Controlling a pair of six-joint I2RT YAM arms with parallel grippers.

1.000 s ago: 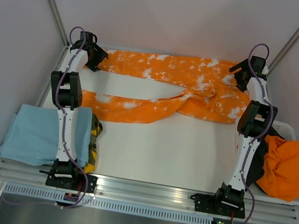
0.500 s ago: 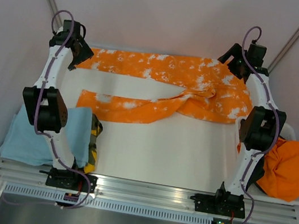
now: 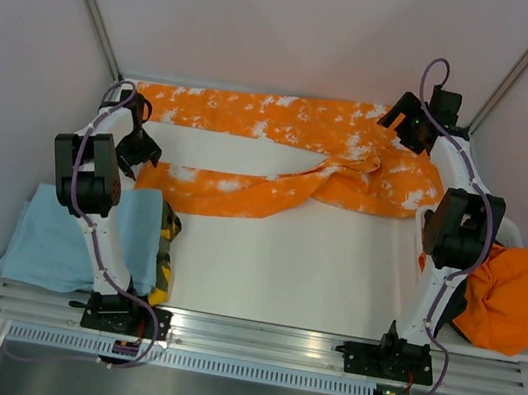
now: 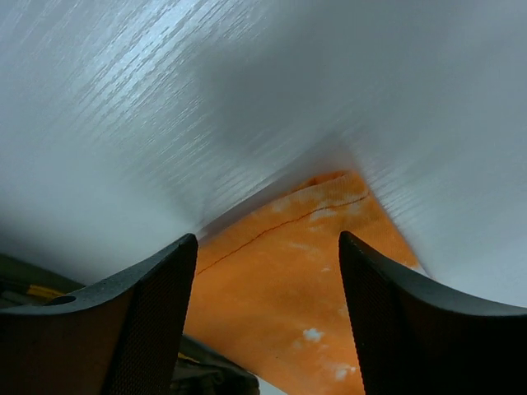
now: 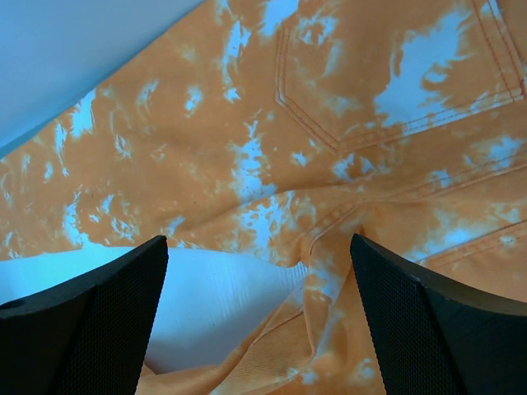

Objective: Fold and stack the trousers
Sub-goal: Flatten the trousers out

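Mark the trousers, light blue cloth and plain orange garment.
trousers (image 3: 297,122), top external view, middle of far leg
light blue cloth (image 3: 49,238), top external view, left half
plain orange garment (image 3: 506,294), top external view, centre

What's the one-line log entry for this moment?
trousers: spread out, unfolded | left claw: open, over a cuff | right claw: open, over waist end | held: nothing

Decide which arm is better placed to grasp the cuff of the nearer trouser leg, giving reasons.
Left. The left gripper hangs open right beside that cuff of the trousers, seen in its wrist view. The right gripper, also open, is over the waist end at the far right.
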